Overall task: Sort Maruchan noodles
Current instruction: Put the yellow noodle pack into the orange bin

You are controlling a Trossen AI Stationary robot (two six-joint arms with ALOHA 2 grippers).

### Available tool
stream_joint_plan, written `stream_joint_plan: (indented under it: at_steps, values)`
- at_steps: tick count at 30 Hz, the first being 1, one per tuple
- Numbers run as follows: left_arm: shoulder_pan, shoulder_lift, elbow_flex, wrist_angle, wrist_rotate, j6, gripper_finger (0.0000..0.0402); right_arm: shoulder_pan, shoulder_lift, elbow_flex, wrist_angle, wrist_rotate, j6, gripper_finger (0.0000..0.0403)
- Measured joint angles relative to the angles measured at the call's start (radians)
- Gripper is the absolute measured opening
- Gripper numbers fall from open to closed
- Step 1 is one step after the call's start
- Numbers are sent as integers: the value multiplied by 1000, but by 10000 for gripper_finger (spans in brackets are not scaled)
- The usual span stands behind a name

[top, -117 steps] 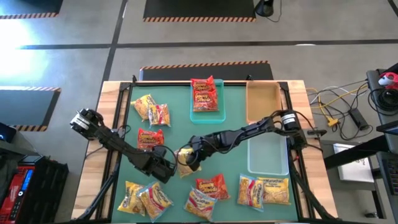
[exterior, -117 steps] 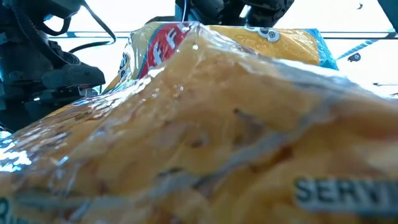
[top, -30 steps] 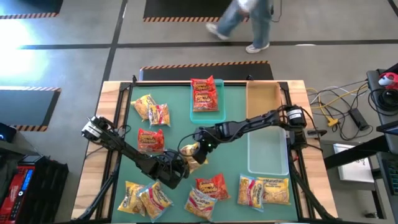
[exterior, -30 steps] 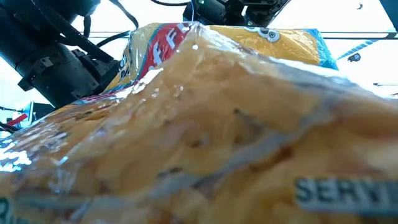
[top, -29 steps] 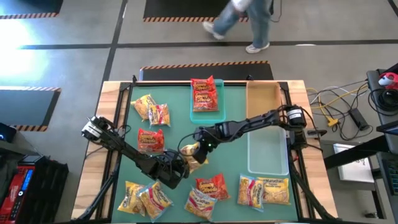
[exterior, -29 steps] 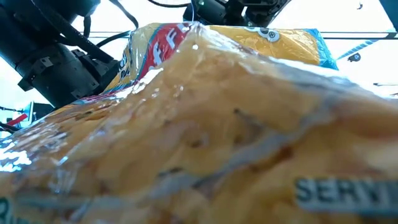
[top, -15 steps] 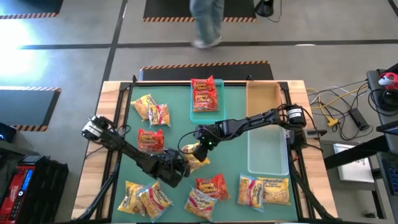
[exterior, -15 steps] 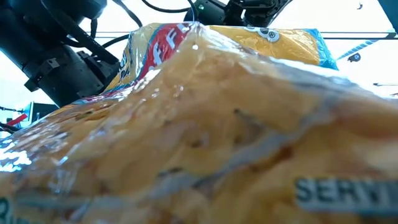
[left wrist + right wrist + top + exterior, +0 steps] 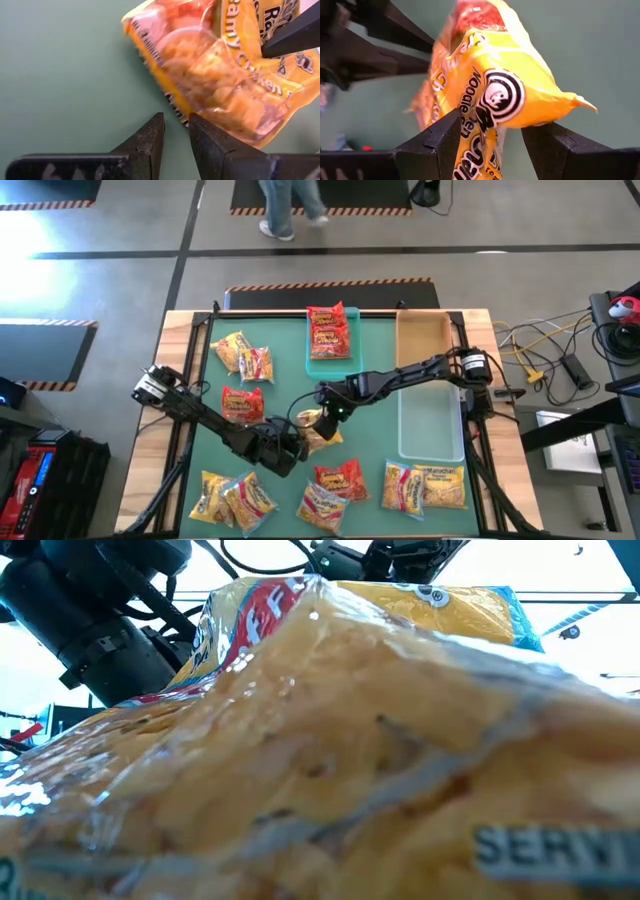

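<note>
We've got the right gripper (image 9: 487, 145) part open over the yellow-orange Creamy Chicken packet (image 9: 492, 85); light, crinkly, slippery, so pinch an edge. Left gripper (image 9: 176, 131) nearly together, empty.

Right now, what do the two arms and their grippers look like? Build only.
Both arms are dark, jointed links with black cables along them and a pale collar near each base. The left gripper has two matte black wedge-shaped fingers on a black bar with faint markings. The right gripper has the same blocky black fingers.
</note>
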Motion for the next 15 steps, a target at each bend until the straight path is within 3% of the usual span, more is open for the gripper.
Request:
stream_joint_plan:
  at_steps: [15]
  values:
    - [-6,-18,-4,32,-14,45,78,0,0,-1,-12,34,-2,192]
